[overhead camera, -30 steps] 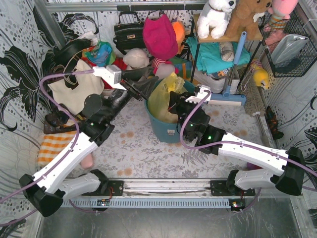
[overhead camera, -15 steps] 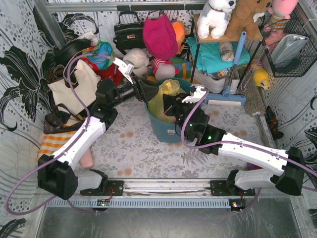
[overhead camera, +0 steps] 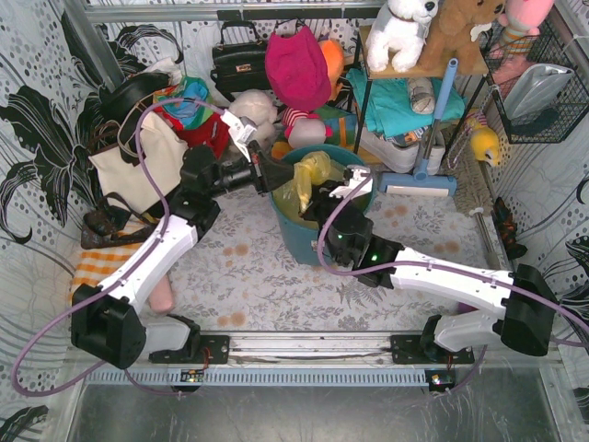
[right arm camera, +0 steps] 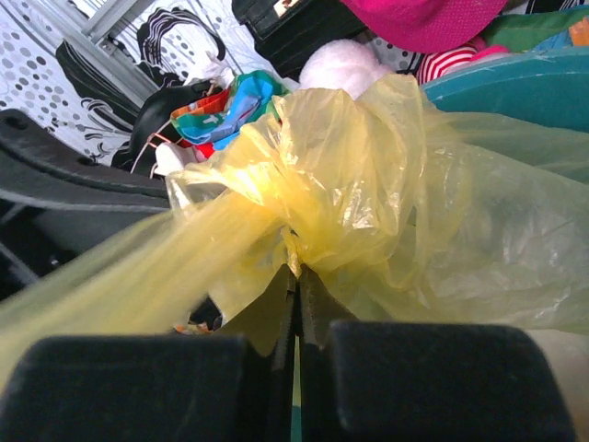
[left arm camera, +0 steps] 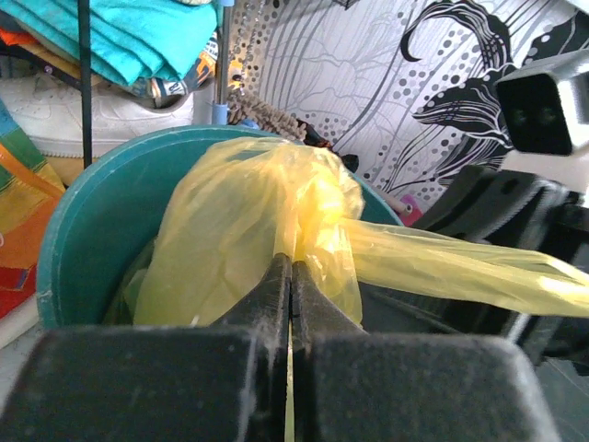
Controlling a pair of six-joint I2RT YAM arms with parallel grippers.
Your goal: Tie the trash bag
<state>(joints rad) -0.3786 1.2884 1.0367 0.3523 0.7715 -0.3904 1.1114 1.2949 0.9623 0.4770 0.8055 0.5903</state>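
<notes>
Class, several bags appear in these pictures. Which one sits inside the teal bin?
The translucent yellow trash bag: it alone sits in the teal bin; the black handbag and cream tote are outside it.

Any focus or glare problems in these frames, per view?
Left wrist: the left gripper is soft, too near the lens; the trash bag it pinches is sharp. Right wrist: the right gripper is blurred and dark; a bright highlight on the trash bag. Top external: even light, sharp throughout.
</notes>
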